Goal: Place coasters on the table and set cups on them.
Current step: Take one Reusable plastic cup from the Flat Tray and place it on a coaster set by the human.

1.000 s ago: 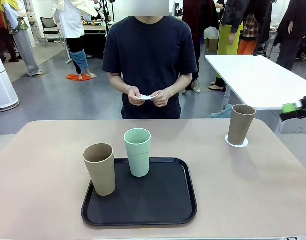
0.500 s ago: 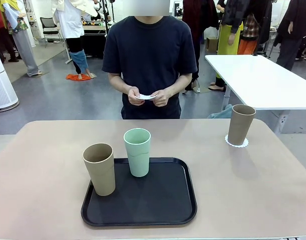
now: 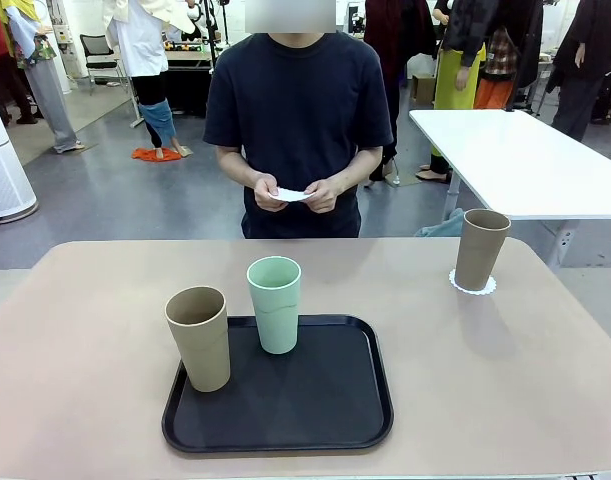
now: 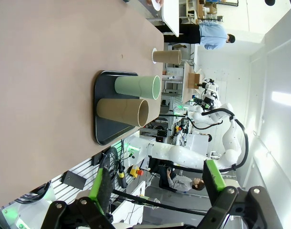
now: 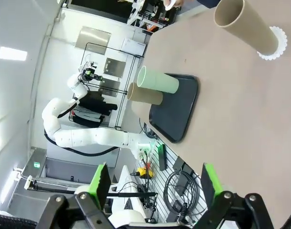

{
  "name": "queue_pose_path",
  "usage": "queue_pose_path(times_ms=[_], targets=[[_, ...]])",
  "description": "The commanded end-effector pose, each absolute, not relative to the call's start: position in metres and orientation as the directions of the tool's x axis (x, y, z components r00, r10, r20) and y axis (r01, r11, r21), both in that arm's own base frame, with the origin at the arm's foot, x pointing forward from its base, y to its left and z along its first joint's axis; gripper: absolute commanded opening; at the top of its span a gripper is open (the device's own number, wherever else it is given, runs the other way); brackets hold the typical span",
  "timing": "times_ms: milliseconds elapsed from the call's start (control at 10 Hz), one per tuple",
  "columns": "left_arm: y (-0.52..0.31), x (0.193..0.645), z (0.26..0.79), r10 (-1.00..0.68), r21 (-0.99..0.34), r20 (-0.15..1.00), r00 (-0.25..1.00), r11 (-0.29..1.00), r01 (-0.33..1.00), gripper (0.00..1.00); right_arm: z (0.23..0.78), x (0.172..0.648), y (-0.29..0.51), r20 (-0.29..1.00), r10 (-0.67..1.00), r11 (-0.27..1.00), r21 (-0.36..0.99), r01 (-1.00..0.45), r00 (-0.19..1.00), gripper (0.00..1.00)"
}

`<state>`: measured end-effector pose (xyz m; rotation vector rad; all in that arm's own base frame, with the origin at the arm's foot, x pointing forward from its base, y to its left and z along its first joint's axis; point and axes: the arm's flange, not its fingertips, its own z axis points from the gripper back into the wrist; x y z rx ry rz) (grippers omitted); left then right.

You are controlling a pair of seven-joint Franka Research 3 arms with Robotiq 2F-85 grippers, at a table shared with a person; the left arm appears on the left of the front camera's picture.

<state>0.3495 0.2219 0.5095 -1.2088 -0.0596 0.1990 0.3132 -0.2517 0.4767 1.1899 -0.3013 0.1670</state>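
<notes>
On the worktop (image 3: 85, 330), a black tray (image 3: 335, 420) holds a tan cup (image 3: 198, 338) and the mint cup (image 3: 274, 304); a second tan cup (image 3: 481, 248) stands on its coaster (image 3: 472, 285). The left jaws and right jaws gape wide, empty. The person's hands (image 3: 323, 196) hold a white coaster (image 3: 295, 194); best to wait until it lies flat, then centre a cup on it.

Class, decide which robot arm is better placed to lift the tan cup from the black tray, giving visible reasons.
Left, probably: the tan cup stands at the tray's left edge, with the green cup on its right side. The left gripper and right gripper are both open.
</notes>
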Motion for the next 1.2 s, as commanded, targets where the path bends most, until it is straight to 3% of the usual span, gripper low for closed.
queue_pose_path(times_ms=[0, 1100], targets=[[0.2219, 0.3501, 0.5112, 0.199, -0.936, -0.047, 0.979, 0.334, -0.112, 1.00, 0.4705, 0.3185, -0.2443, 0.340, 0.010, 0.339, 0.883, -0.323, 0.940, 1.00], [0.2219, 0.3501, 0.5112, 0.199, -0.936, -0.047, 0.979, 0.334, -0.112, 1.00, 0.4767, 0.3132, -0.2517, 0.317, -0.030, 0.366, 0.886, -0.285, 0.948, 1.00]])
